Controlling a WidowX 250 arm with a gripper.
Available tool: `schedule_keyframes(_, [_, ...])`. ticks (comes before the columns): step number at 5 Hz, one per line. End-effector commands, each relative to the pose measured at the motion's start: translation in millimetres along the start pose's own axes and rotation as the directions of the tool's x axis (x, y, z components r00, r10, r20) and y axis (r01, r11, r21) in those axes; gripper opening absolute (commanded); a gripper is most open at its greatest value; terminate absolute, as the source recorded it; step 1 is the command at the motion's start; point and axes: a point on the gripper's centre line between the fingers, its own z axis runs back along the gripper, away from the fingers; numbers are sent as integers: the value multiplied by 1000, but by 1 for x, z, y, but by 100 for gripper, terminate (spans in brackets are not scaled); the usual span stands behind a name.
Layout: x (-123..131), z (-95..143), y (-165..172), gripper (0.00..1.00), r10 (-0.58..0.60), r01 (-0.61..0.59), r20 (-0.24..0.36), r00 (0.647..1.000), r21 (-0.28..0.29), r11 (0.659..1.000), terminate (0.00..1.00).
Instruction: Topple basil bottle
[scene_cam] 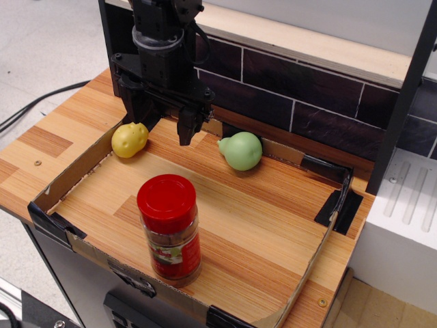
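Observation:
The basil bottle (169,229) stands upright near the front edge of the wooden tabletop, a clear jar with a wide red lid, a red-green-white label and brownish contents. My black gripper (166,130) hangs at the back left, well behind the bottle and apart from it. Its two fingers point down with a gap between them and hold nothing. One fingertip is close to the yellow potato-like toy.
A yellow potato-like toy (129,139) lies at the back left. A green pear-like toy (242,151) lies at the back centre. A low cardboard rim (68,179) with black tape corners surrounds the wooden surface. A dark brick wall (300,96) stands behind.

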Motion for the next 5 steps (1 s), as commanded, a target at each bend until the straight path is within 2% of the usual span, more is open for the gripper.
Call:
schedule_keyframes(1, [0, 0, 0, 100, 0, 0, 0, 1000, 0, 1000, 0])
schedule_keyframes(3, [-3, 37, -32, 100, -54, 53, -4, 999, -83, 995, 0])
schedule_keyframes(5, [-27, 64, -51, 100, -168, 171, 31, 985, -146, 974, 0])
